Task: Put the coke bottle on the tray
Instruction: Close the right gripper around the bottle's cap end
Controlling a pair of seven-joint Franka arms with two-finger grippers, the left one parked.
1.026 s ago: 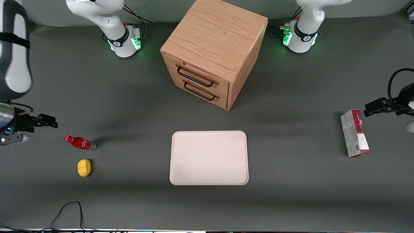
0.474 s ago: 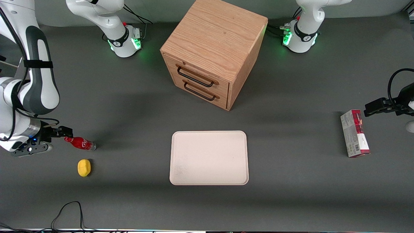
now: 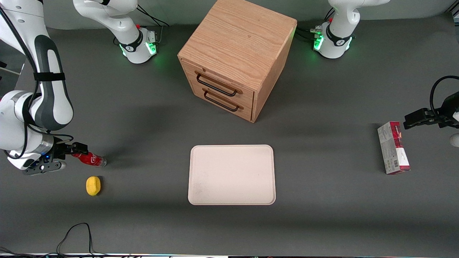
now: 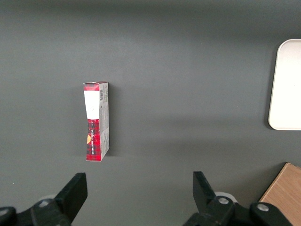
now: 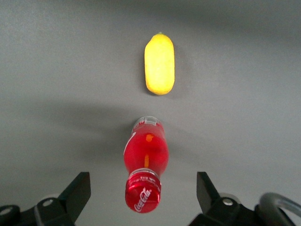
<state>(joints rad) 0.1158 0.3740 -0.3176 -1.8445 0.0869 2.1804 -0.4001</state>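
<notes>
Grey table [image 3: 322, 222] | coke bottle [image 5: 145, 163] stood upright near lemon [image 5: 159, 64], well apart from tray [image 3: 231, 174] | gripper [image 5: 143, 195] held wide above cap, nothing gripped | risk judged: bottle toppled by off-centre closure.

Gripper [image 3: 77, 151] now over coke bottle [image 3: 90, 159]

High front overview; two downward wrist close-ups.
</notes>
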